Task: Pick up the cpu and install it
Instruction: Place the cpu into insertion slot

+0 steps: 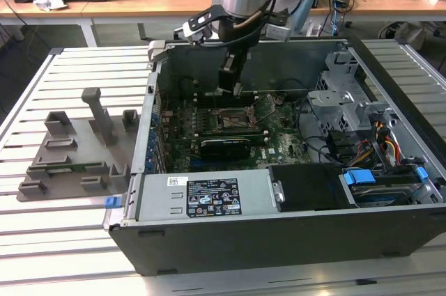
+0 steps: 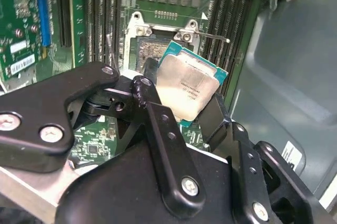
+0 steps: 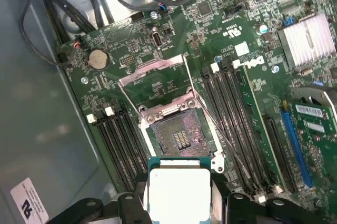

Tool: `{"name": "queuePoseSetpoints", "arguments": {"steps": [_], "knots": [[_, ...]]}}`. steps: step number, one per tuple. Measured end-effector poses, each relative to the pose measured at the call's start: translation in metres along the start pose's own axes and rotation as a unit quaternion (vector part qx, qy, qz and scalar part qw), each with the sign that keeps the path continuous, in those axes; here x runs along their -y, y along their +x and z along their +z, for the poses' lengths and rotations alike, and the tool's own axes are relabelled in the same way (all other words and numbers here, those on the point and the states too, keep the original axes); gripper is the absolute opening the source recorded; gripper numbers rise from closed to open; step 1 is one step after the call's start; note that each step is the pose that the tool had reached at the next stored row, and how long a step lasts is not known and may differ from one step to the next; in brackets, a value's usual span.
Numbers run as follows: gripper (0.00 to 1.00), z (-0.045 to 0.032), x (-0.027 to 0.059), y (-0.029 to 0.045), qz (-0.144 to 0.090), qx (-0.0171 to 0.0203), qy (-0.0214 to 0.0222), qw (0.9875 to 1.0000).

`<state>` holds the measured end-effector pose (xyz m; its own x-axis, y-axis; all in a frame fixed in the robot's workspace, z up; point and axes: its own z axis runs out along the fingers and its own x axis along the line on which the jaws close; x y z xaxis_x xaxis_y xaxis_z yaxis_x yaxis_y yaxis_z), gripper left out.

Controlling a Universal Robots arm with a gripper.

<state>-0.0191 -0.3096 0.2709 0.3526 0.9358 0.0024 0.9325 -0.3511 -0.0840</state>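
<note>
- Gripping the cpu [image 2: 190,88] by two opposite edges, your gripper [image 2: 184,91] is clenching its black fingers [image 2: 217,116] on the chip, and the silver top is facing the camera in the second wrist view
- You are holding the cpu in the air above the motherboard [image 1: 209,129], tilted rather than level, and it is not sitting in the socket [image 3: 178,138]
- In the first wrist view the cpu [image 3: 179,190] is showing between the fingertips of the gripper [image 3: 180,195], near one edge of the socket, whose bare contacts are lying uncovered
- The socket's metal frame [image 3: 154,74] is standing swung open, and its thin wire lever [image 3: 210,124] is lying loose along the socket's side
- Dark memory slots [image 3: 118,139] are running along both sides of the socket, while a coin battery [image 3: 98,59] and a finned heat sink [image 3: 308,37] are sitting farther out on the board
- In the exterior view your arm is reaching down into the open computer case [image 1: 293,247], with the gripper [image 1: 230,80] hanging over the board close to the case's far wall
- The case is lying on its side on the slatted table [image 1: 49,261], and the grey holder blocks [image 1: 77,150] are resting toward the table's edge at the exterior view's left, well apart from your gripper
</note>
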Motion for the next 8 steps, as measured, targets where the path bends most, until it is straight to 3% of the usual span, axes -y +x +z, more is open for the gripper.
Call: {"name": "queuePoseSetpoints", "arguments": {"steps": [3, 5, 6, 8], "knots": [[0.55, 0.0, 0.0, 0.0, -0.031, 0.011, -0.003, 0.9995], [0.55, 0.0, -0.0001, 0.0, -0.052, 0.0131, -0.0034, 0.9986], [0.55, 0.0, 0.0, 0.0, -0.066, 0.0144, -0.0035, 0.9977], [0.55, 0.0, 0.0, 0.0, -0.102, 0.0173, -0.0037, 0.9946]]}}
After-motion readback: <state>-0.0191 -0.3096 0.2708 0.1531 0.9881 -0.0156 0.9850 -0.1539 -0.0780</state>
